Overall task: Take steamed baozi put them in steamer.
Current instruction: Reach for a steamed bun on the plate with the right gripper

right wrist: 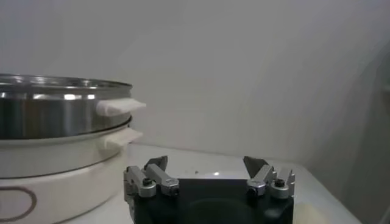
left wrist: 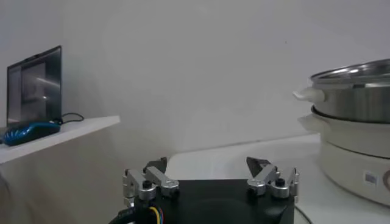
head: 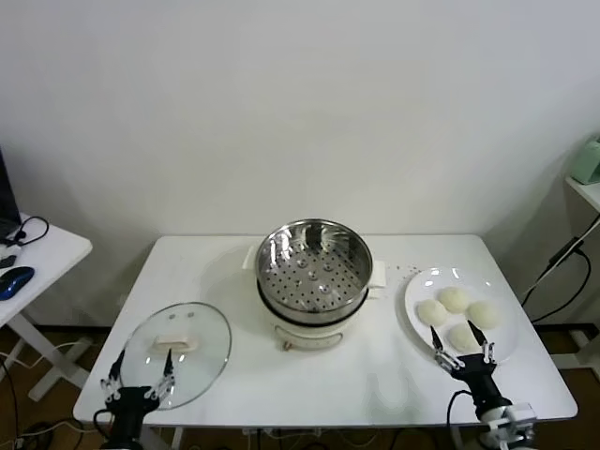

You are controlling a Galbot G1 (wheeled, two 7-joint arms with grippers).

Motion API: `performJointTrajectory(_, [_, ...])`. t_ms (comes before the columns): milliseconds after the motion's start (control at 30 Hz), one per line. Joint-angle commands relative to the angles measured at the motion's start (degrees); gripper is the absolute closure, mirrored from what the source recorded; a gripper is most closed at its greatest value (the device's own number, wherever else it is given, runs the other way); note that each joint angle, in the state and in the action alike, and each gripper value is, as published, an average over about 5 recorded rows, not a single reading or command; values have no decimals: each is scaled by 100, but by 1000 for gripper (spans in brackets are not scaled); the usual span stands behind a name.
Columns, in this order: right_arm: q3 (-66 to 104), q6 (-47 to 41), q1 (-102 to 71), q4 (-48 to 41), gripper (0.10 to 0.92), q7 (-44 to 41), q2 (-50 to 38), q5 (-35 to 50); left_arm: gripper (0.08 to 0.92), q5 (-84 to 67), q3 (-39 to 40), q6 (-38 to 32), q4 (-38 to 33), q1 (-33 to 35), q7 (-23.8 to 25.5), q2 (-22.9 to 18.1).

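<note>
Several cream-white steamed baozi (head: pixel 454 299) lie on a white plate (head: pixel 418 286) at the table's right. The steamer (head: pixel 315 265), a shiny steel pot with a perforated tray on a cream base, stands mid-table; its side shows in the left wrist view (left wrist: pixel 356 122) and the right wrist view (right wrist: pixel 61 140). My right gripper (head: pixel 460 341) is open, raised at the front edge just before the plate, nothing between its fingers (right wrist: pixel 206 164). My left gripper (head: pixel 141 367) is open at the front left, by the glass lid; its jaws stand wide and empty (left wrist: pixel 207 164).
A round glass lid (head: pixel 180 352) lies flat on the table's front left. A side desk (head: pixel 42 258) with a blue mouse (head: pixel 14 281) stands to the left; a laptop (left wrist: pixel 35 88) sits on it. Cables hang at the right (head: pixel 562 272).
</note>
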Motion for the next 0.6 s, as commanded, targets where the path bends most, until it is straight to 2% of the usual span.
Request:
performJointTrajectory(33, [139, -704, 803, -261, 203, -1412, -1779, -639, 177, -4, 46, -5, 9, -13, -19, 34])
performJointTrajectory(233, [-934, -857, 2348, -1264, 203, -3074, -3817, -822, 177, 0, 94, -20, 41, -36, -40, 26])
performJointTrajectory(333, [-1927, -821, 3537, -1885, 203, -4290, -4529, -830, 177, 1, 103, -11, 50, -56, -45, 29])
performJointTrajectory(433, [-3167, -708, 4887, -2493, 203, -5347, -4874, -1086, 177, -21, 107, 14, 33, -61, -51, 42])
performJointTrajectory(600, [-5388, -365, 7128, -3387, 203, -5940, -4757, -1614, 177, -45, 99, 73, 18, -101, -49, 53])
